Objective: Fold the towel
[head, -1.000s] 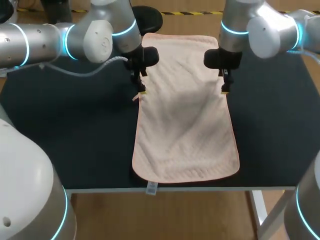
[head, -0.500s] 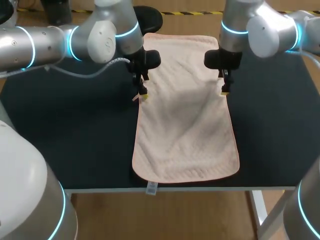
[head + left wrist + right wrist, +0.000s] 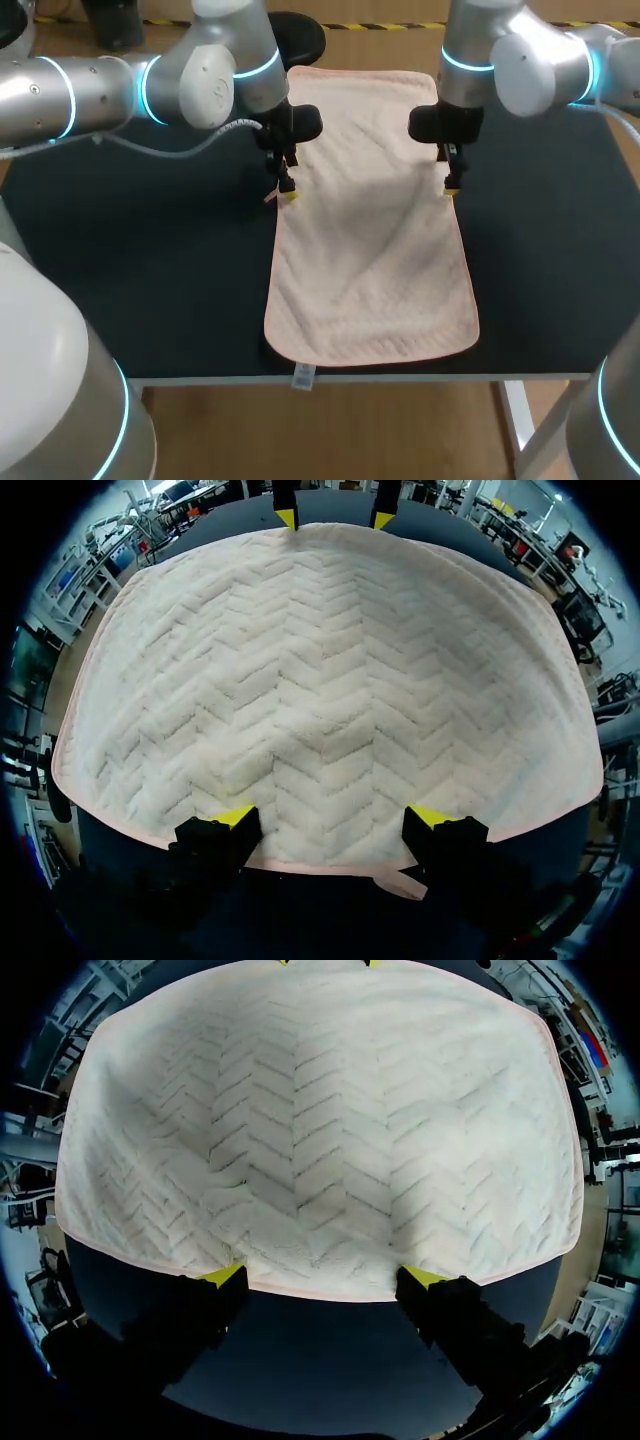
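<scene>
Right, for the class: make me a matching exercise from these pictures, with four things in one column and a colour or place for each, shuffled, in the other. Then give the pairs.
Column one
1. towel
2. table
3. left gripper
4. right gripper

Column two
A. at the towel's right edge
B. dark
C. pale pink
D. at the towel's left edge

Pairs: 1-C, 2-B, 3-D, 4-A
</scene>
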You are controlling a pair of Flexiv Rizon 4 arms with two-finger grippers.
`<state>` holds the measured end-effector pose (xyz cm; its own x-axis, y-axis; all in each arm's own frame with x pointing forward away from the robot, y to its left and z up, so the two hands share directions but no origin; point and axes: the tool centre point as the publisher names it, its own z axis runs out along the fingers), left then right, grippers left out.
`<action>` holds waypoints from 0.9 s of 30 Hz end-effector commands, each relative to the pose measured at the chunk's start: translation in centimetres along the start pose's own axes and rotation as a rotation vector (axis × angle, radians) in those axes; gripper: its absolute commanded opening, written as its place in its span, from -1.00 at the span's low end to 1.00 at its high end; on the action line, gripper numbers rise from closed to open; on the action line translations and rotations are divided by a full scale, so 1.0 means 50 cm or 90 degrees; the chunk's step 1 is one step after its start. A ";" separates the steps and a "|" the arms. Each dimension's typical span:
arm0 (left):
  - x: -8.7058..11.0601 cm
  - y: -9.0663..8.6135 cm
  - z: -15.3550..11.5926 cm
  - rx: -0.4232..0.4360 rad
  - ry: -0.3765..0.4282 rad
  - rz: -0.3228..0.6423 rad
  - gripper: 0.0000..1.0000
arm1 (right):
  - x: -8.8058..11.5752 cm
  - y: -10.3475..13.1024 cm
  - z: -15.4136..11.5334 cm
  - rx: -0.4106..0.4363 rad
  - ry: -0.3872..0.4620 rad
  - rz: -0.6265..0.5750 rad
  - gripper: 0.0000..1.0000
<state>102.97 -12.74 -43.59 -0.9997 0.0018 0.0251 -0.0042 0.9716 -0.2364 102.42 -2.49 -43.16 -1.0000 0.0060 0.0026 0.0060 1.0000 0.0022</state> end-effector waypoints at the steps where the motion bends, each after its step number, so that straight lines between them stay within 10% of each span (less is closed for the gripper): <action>1: -0.004 0.001 0.008 0.000 0.003 -0.002 0.53 | -0.007 0.002 0.010 -0.006 0.011 0.008 1.00; 6: -0.003 0.005 0.007 -0.001 0.002 -0.004 -0.29 | -0.006 0.004 0.021 -0.011 0.020 0.015 0.93; 7: -0.003 0.005 0.007 -0.001 0.002 -0.005 -0.60 | -0.006 0.004 0.021 -0.012 0.021 0.015 -0.02; 9: -0.004 0.006 0.007 -0.001 0.001 -0.006 -1.00 | -0.006 0.004 0.022 -0.011 0.022 0.016 -1.00; 27: 0.007 0.010 -0.059 0.029 -0.026 -0.024 -1.00 | 0.015 0.003 -0.041 0.007 -0.002 -0.011 -1.00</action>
<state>103.65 -12.34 -42.13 -0.9990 -0.0429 0.0084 -0.0435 0.9604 -0.2753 102.56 -2.14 -42.71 -0.9999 -0.0060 0.0109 -0.0061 1.0000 -0.0033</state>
